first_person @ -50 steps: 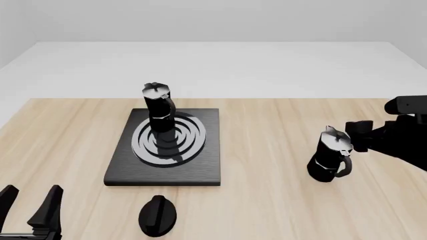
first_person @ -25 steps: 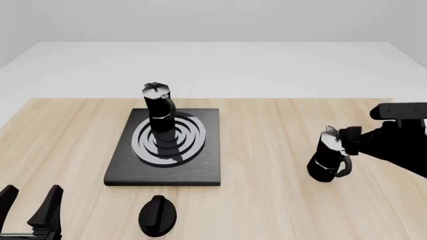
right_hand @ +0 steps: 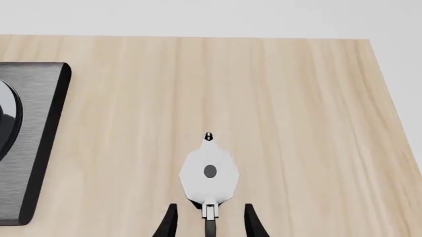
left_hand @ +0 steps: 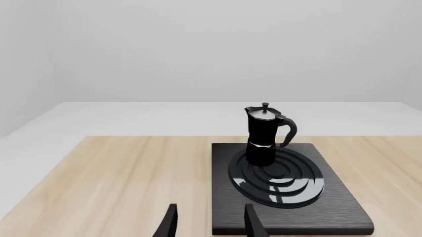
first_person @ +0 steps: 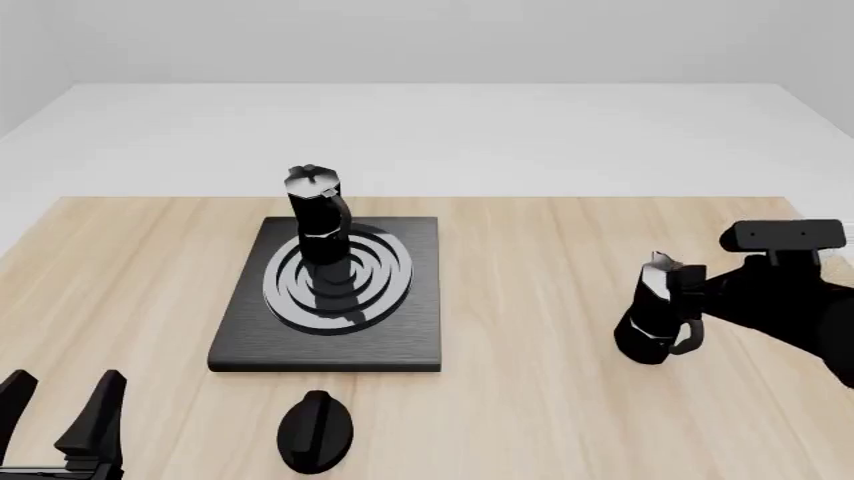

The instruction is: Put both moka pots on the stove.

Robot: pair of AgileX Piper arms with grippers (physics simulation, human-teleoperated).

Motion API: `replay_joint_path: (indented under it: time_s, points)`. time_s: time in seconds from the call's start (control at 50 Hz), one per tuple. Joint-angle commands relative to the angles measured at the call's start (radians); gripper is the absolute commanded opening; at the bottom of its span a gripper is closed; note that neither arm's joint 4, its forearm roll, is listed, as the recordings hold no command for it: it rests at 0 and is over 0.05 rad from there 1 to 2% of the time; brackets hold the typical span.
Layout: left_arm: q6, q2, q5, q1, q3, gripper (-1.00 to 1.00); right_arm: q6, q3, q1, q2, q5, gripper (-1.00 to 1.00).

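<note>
Moka pot [first_person: 658, 318] on bare table, well right of the stove [first_person: 328, 297]; its twin [first_person: 318, 220] already sits on the burner.
My right gripper [right_hand: 209, 219] straddles its handle, fingers spread, gripping nothing; closing off-centre could topple it, I judge.

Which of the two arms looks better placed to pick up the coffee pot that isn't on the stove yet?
The right. Its hand is open right at the loose moka pot; the left hand hangs far off, past the stove.

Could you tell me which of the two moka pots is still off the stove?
The moka pot beside the right pincer stands on bare table; the other moka pot sits on the stove.
</note>
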Motion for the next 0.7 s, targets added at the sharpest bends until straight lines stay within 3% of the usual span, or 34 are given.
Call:
replay_joint_path:
  time_s: [0.02,0.7]
  points:
    - [0.0,0.0,0.0,0.0,0.0,1.0,-0.001,0.014,-0.001,0.038,-0.032,1.0]
    - [0.0,0.0,0.0,0.0,0.0,1.0,0.001,0.061,0.005,0.089,-0.095,1.0]
